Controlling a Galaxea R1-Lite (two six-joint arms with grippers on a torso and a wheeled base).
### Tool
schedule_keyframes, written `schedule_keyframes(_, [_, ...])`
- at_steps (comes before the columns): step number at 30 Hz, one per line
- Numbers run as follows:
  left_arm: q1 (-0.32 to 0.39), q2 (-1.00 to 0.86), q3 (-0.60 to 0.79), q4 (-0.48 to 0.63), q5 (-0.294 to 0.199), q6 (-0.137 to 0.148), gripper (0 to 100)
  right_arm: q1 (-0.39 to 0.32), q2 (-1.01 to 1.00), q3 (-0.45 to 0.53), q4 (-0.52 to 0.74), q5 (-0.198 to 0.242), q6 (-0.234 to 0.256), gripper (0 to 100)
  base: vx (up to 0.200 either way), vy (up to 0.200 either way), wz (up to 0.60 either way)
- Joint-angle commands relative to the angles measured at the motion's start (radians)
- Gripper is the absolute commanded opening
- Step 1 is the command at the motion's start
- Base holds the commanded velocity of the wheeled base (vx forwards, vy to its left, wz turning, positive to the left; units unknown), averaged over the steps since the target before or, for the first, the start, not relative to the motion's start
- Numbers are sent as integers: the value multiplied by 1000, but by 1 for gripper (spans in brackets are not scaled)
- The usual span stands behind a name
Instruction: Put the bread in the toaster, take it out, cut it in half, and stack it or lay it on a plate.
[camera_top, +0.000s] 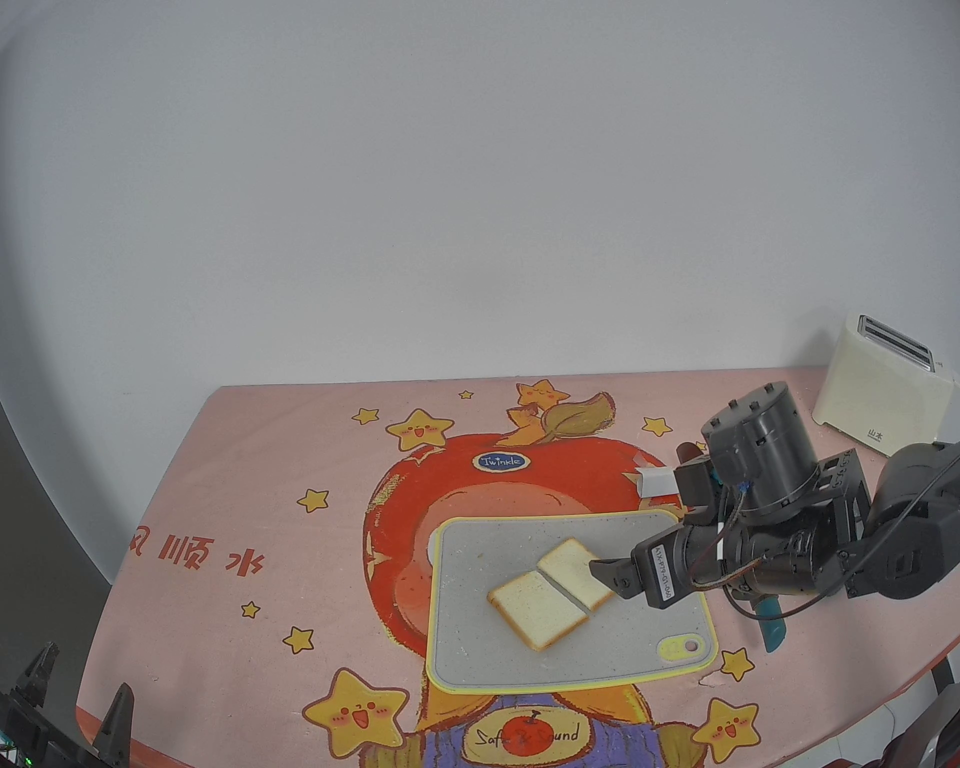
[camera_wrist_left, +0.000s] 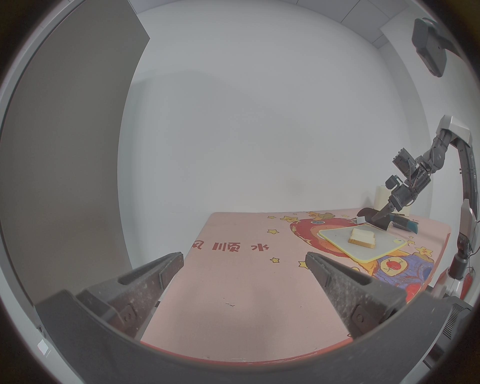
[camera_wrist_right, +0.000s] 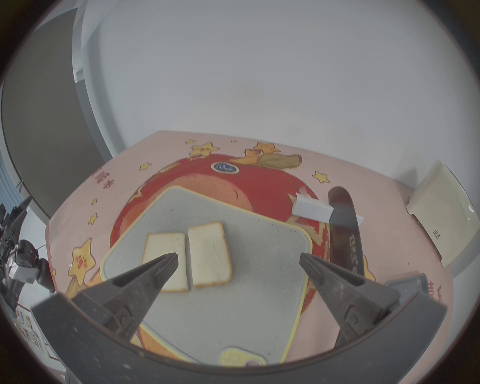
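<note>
Where the pink tabletop (camera_top: 280, 450) shows its big apple picture, a grey cutting board (camera_top: 480, 640) lies flat. The white toaster (camera_top: 880, 385) stands at the far right corner. My right hand (camera_top: 615, 578) hangs wide open just beside the bread (camera_top: 535, 608), which lies on the board in two halves, side by side. My left hand (camera_wrist_left: 244, 260) is wide open too, by the near left corner. A knife (camera_wrist_right: 345, 235) lies right of the board.

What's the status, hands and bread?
Right hand open over the cutting board. Left hand open, low at the table's near edge. Bread in two halves, side by side on the board. Knife off the board, clear.
</note>
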Motion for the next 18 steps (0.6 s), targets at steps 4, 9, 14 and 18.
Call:
schedule_keyframes(4, [0,2,18,1,1,0,100,0,12,5,-6,0,1,100,0,0,0])
schedule_keyframes(9, [0,2,18,-1,1,0,100,-3,34,5,-14,0,1,100,0,0,0])
schedule_keyframes(14, [0,2,18,-1,1,0,100,-7,34,4,-14,0,1,100,0,0,0])
schedule_keyframes(18, [0,2,18,-1,1,0,100,-7,37,1,-14,-1,1,100,0,0,0])
